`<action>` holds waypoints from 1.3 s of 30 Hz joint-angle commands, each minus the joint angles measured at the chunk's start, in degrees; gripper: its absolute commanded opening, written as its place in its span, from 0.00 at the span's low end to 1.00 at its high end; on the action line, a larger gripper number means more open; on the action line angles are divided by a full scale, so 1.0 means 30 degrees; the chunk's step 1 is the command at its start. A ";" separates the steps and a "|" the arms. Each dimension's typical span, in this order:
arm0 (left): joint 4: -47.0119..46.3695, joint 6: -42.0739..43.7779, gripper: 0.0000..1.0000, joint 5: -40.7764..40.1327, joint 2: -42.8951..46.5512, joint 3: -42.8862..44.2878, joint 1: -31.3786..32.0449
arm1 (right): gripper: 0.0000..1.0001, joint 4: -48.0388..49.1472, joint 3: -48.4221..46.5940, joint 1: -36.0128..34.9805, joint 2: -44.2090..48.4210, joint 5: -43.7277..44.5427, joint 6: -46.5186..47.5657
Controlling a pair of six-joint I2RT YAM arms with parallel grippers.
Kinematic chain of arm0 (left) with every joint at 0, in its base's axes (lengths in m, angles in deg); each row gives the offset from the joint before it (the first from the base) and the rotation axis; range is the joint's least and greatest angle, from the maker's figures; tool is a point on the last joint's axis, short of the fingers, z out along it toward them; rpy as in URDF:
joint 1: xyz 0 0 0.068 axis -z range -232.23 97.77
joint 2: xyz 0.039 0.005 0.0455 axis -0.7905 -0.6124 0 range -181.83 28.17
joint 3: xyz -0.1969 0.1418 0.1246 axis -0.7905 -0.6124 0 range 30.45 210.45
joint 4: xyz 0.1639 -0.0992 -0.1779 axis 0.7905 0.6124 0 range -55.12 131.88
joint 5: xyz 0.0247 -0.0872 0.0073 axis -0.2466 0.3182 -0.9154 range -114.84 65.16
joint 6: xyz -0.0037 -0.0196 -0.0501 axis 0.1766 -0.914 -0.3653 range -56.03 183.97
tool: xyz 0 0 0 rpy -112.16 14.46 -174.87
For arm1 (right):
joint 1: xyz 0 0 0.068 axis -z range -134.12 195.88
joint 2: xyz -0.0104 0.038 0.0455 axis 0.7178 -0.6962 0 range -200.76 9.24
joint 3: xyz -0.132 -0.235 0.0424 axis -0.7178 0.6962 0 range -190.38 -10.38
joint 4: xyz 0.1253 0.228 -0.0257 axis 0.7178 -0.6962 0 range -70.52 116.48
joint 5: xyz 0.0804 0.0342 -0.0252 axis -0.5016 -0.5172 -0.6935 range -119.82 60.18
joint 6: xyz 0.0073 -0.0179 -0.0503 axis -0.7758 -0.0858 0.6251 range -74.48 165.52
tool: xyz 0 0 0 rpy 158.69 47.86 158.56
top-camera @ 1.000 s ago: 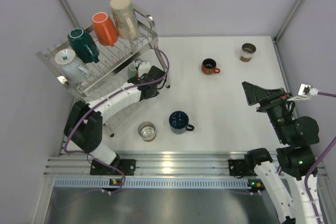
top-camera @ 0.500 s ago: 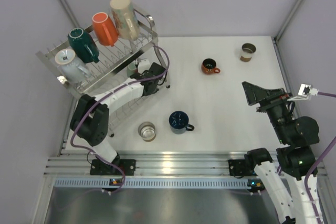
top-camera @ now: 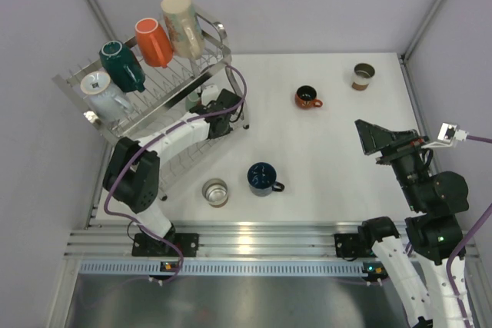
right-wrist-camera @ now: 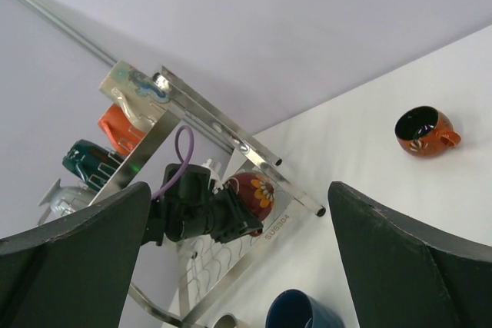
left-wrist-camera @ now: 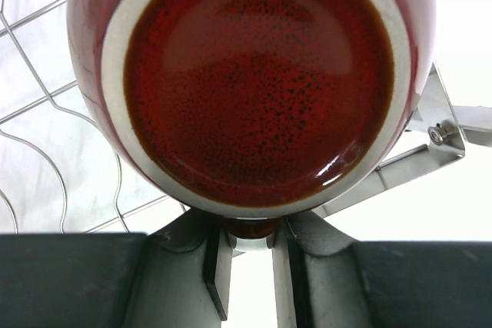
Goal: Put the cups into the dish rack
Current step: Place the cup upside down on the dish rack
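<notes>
Reaches deeper toward rack (top-camera: 161,82) than a second ago, with left gripper (left-wrist-camera: 246,245) carried back and inward and elbow raised; shows no change on right side.

Starting at left: holds four cups already on upper tier, white cup (top-camera: 100,91), teal cup (top-camera: 121,65), orange cup (top-camera: 154,41) and beige cup (top-camera: 182,24), all tipped on tines.

Just right of these, under that tier, clamps red cup (right-wrist-camera: 254,190) narrowly in left gripper, pinching a red-and-white edge below base; cannot tell whether handle or wall. Presents base square to wrist camera, so puts long axis straight along line of reach, mouth pointing away into lower tier. Places red cup at lower tier's right end, wires below and frame rail beside; cannot tell whether touching tines yet. Probably needs only a short push along same axis, then a tilt onto tines and a release; risks catching rim on a wire.

Farther right on table (top-camera: 338,167): leaves glass (top-camera: 215,192), navy cup (top-camera: 263,178), brown mug (top-camera: 307,97) and tan cup (top-camera: 363,76) waiting.

At far right, keeps right gripper (top-camera: 370,137) spread wide, holding nothing, nearer than left to brown mug and tan cup.
</notes>
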 commanded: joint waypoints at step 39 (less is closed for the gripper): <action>-0.0567 0.0304 0.00 0.2681 0.1760 -0.1537 -0.0071 | 0.99 0.0552 -0.0228 0.0129 -0.0508 -0.0926 0.0169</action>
